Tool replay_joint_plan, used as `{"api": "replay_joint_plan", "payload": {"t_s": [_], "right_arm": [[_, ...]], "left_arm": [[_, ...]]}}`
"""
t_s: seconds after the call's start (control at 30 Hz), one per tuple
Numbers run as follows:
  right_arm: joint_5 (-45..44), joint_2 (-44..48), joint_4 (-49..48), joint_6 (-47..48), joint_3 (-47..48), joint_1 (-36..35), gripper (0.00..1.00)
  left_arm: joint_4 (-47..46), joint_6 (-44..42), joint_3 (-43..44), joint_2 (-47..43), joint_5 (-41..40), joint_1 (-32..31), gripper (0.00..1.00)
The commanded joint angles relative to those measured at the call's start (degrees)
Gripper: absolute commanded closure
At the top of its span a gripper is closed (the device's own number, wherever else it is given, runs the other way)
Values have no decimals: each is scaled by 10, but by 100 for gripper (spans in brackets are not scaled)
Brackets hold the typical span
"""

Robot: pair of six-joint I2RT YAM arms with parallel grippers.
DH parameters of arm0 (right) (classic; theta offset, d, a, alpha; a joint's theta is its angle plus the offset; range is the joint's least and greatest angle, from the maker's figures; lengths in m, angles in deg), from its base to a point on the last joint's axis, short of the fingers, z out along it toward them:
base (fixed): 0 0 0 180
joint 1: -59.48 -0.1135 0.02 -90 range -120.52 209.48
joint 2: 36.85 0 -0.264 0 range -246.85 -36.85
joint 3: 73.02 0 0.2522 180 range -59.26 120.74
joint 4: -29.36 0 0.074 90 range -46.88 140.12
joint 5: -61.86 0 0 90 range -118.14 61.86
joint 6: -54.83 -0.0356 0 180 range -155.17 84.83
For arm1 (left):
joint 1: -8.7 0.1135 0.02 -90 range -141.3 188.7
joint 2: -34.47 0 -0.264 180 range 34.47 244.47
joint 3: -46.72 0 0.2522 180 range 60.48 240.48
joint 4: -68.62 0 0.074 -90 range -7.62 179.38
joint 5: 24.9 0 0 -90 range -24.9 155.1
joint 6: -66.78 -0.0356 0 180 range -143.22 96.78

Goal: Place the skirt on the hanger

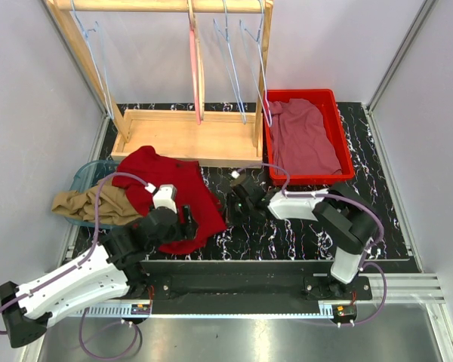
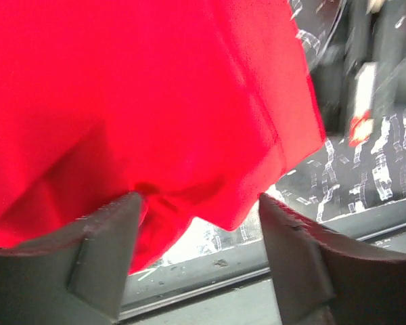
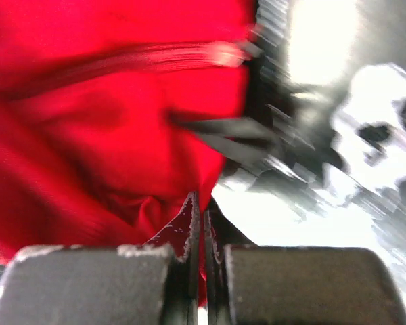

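While the red skirt (image 1: 174, 188) lies crumpled on the table (image 1: 302, 234) left of centre, in front of the wooden rack (image 1: 181, 139) and its hangers (image 1: 195, 75), the right gripper (image 3: 201, 220) has its fingers closed on the skirt's right edge. The left gripper (image 2: 199, 210) sits over the near hem, fingers spread apart.

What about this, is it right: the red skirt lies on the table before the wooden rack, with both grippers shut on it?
Not quite. Only the right gripper is shut on the red skirt; the left gripper is open above it, as the left wrist view shows. The skirt does lie on the table before the wooden rack.
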Motion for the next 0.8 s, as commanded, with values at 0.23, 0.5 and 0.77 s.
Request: {"api": "replay_joint_plan", "payload": {"t_s": [0.23,0.5,0.77], "right_arm": [[-134,166,107,33,-132,-24,100],[-163,183,143,41,-125,-44,100],[-163,189,119,17,-151,-54,100]], "left_arm": [[-8,-156,277,165,-95,-1,5],[68,-168,452,450,-77,3,1],[109,-163,501,586,-112,17,1]]}}
